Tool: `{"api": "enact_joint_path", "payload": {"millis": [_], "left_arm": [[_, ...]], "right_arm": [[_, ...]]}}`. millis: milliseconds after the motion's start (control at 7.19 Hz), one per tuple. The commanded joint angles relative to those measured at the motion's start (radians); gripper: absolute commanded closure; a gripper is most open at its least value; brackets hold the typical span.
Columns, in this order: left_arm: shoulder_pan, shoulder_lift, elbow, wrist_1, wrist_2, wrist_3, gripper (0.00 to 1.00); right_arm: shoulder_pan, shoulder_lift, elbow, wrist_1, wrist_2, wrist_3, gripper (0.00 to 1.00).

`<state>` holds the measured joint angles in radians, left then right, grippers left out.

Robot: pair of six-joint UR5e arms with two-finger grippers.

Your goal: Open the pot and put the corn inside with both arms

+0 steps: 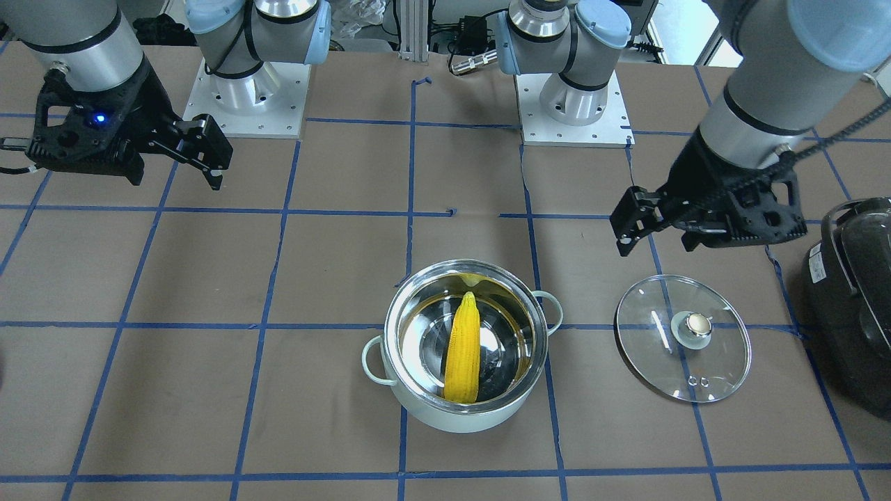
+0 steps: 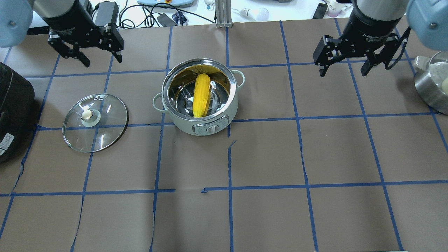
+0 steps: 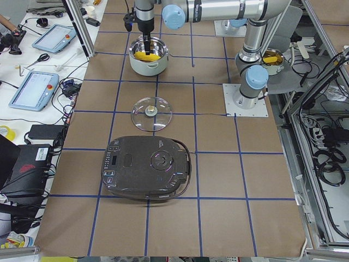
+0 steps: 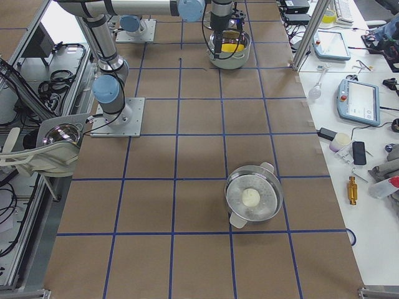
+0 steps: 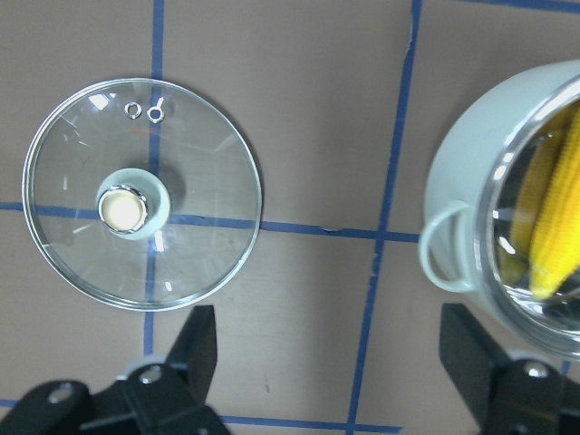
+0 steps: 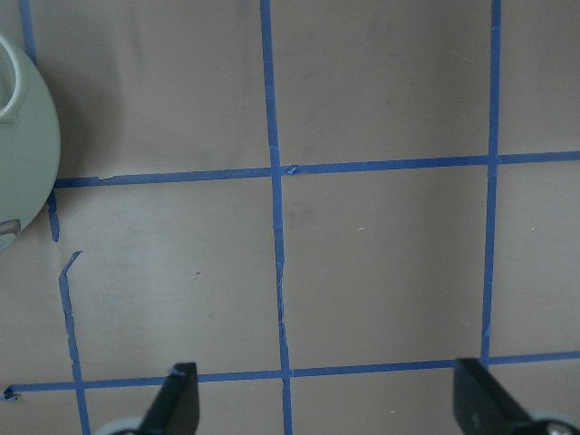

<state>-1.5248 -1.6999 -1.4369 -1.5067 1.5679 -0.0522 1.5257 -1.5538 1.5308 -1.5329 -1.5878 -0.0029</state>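
The mint-green pot [image 2: 210, 127] stands open in the middle of the table, also in the front view [image 1: 452, 417]. The yellow corn [image 2: 202, 94] lies inside it, leaning on the steel wall [image 1: 463, 348]. The glass lid [image 2: 95, 122] lies flat on the table to the pot's left, knob up [image 1: 682, 337]. My left gripper [image 2: 102, 60] is open and empty, raised beyond the lid; its wrist view shows lid [image 5: 142, 207], pot [image 5: 462, 181] and corn [image 5: 557, 236]. My right gripper [image 2: 343, 71] is open and empty, well right of the pot, over bare table [image 6: 326, 399].
A large black glossy appliance [image 2: 12, 105] stands at the table's left end, close to the lid. A steel pot with a pale round thing inside [image 2: 432, 84] stands at the right end. The arm bases [image 1: 243, 104] are bolted at the robot's side of the table.
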Motion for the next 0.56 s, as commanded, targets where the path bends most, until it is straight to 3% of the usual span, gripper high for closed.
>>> {"api": "enact_joint_path", "payload": {"millis": [0,417], "left_arm": [[-0.151,0.054,-0.014,0.023,0.024,-0.064,0.12],[-0.112,0.112,-0.056,0.01,0.011,0.001,0.06]], "right_arm": [[0.001,-0.005,0.0,0.0,0.003,-0.002,0.0],[0.002,-0.009,0.0,0.0,0.009,-0.003,0.0]]}}
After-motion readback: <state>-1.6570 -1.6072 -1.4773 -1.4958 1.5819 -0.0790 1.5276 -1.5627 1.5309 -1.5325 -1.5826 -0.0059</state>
